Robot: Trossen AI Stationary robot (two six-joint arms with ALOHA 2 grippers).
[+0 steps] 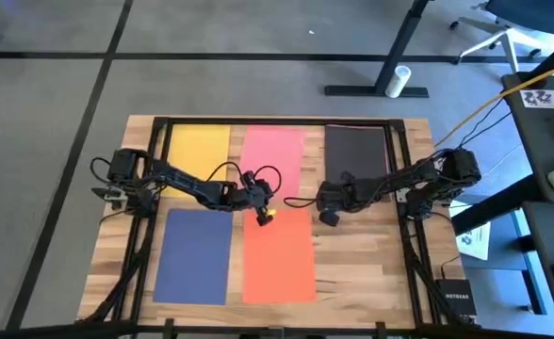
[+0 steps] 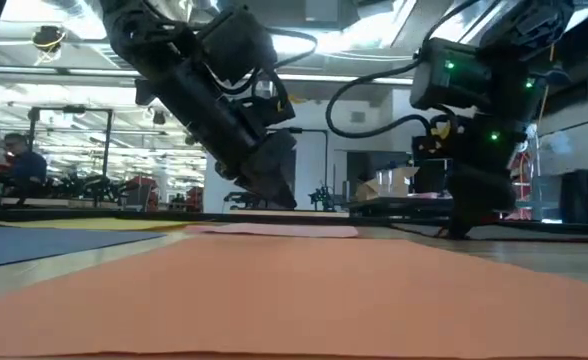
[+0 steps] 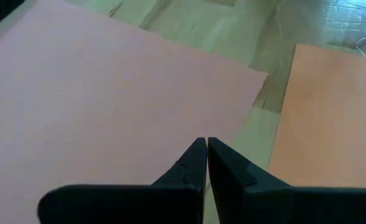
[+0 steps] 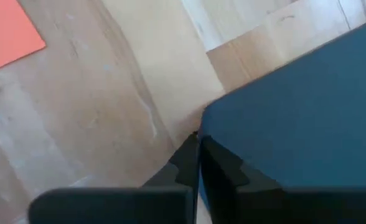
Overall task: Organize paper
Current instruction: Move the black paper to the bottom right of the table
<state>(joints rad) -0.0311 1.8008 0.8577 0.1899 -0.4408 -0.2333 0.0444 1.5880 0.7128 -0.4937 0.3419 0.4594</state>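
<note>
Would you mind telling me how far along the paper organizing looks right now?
Apparently early. The sheets lie in five separate spots on the table: yellow, pink, black over red, navy, orange. The left gripper, shut, is over the pink sheet; the right gripper is at the black sheet's corner. Gathering remains.

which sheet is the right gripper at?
The black sheet, far-right of the back row. The right gripper, fingers together, sits at its near corner; the pink sheet and orange sheet lie nearer the left gripper.

The high view looks straight down on the whole tabletop (image 1: 362, 259). The low view sits at tabletop height near 6 o'clock, facing 12 across the orange sheet (image 2: 304, 295). Each wrist view looks close past its own jaws; the left shares the pink sheet (image 3: 102, 99) with both.
</note>
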